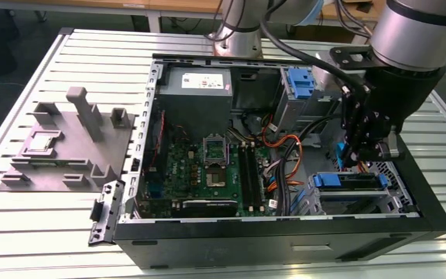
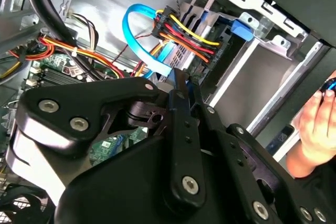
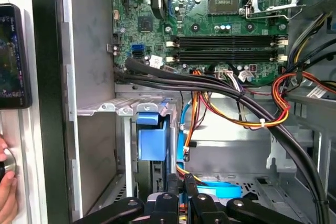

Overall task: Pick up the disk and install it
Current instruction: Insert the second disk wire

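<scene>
The disk (image 1: 348, 181), edged by its blue carrier frame, sits in the metal drive cage (image 1: 322, 200) at the front corner of the open computer case, on the exterior view's right. In the first wrist view its blue frame (image 3: 153, 139) shows edge-on in the cage slot. My gripper (image 1: 360, 158) hangs inside the case just behind that cage, above the cables. Its black fingers (image 3: 172, 183) stand together with a blue data cable gripped between them. In the second wrist view the gripper (image 2: 188, 85) points at a bundle of coloured power wires (image 2: 185, 35).
A bare blue bracket (image 1: 299, 81) sits in the rear bay. A grey stand with upright posts (image 1: 72, 145) is on the table at the exterior view's left. Thick black cables (image 3: 210, 85) cross the motherboard (image 1: 207, 168). A person's hand (image 2: 316, 124) and a phone (image 3: 13, 56) are outside the case wall.
</scene>
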{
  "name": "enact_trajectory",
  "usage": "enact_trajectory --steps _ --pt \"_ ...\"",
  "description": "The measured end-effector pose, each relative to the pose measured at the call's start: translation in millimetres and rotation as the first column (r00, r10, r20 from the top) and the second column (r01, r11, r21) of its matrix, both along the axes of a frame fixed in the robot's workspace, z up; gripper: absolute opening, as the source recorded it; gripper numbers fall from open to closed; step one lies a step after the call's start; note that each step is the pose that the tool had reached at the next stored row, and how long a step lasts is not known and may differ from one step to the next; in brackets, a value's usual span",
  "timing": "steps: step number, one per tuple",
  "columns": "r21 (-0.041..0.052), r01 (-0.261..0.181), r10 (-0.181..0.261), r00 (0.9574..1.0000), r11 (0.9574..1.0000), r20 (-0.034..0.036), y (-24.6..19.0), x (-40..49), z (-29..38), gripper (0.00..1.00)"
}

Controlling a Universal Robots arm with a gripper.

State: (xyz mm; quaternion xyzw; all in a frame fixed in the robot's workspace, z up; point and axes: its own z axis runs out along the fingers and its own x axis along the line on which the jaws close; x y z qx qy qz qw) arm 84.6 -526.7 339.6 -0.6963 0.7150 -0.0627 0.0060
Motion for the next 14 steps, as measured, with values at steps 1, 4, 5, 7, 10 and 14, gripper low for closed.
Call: enact_trajectory --steps 1,4,5,7,10,14 --pt "0.0091 0.000 0.000 1.0000 1.0000 0.0003 -1.7 0.0 -0.1 0.16" --pt "0.0435 0.000 0.000 1.0000 0.9991 0.0015 -6.2 0.0 -0.2 0.16" --pt "0.0571 0.000 0.000 1.0000 0.9984 0.0018 -7.6 0.0 -0.2 0.16" --pt "0.0668 0.000 0.000 1.0000 0.9978 0.0023 -10.2 -0.1 -0.2 0.16" --pt "0.0670 0.000 0.000 1.0000 0.9978 0.0022 -12.5 0.0 -0.2 0.16" --pt "0.0671 0.000 0.000 1.0000 0.9977 0.0022 -17.2 0.1 -0.3 0.16"
